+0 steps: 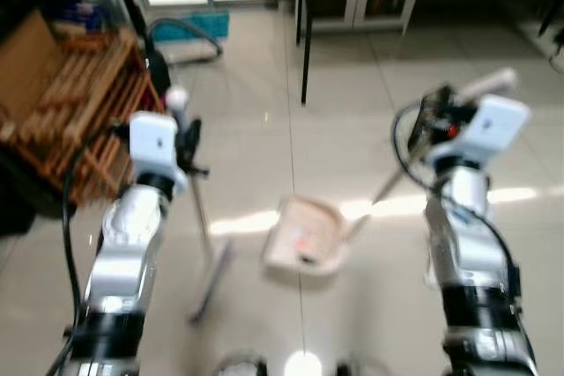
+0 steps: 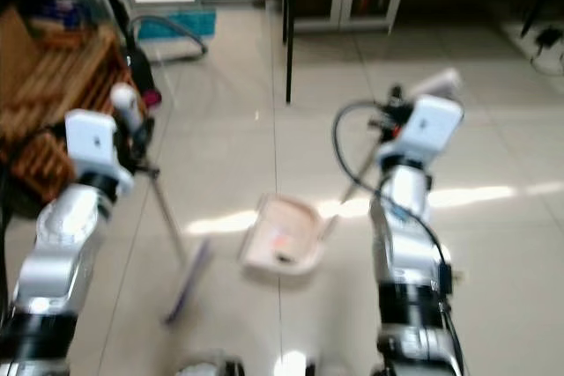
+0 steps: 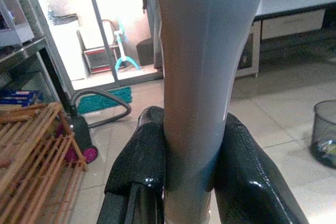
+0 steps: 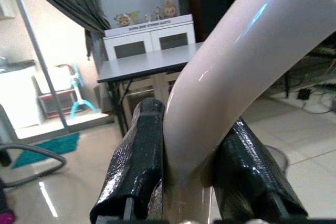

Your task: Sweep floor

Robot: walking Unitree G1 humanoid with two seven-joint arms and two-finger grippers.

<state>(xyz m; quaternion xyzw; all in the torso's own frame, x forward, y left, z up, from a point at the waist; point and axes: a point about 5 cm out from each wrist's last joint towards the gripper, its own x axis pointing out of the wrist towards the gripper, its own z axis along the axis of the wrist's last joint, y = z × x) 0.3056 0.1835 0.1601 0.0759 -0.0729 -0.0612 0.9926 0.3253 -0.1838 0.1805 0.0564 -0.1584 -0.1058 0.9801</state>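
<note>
The left gripper (image 3: 189,182) is holding the long thin grey broom with a white top (image 1: 201,226), its jaws clamped tight on the handle. The broom head is resting on the pale tiled floor (image 1: 352,129), just beside the shallow pinkish plastic dustpan (image 1: 306,235). The right gripper (image 4: 191,182) is holding the dustpan's long cream handle, jaws clamped on it near the top bend. Both tools look light and stiff. The handles look smooth and could slip or twist, so a firm hold high on each handle is looking like the best way.
</note>
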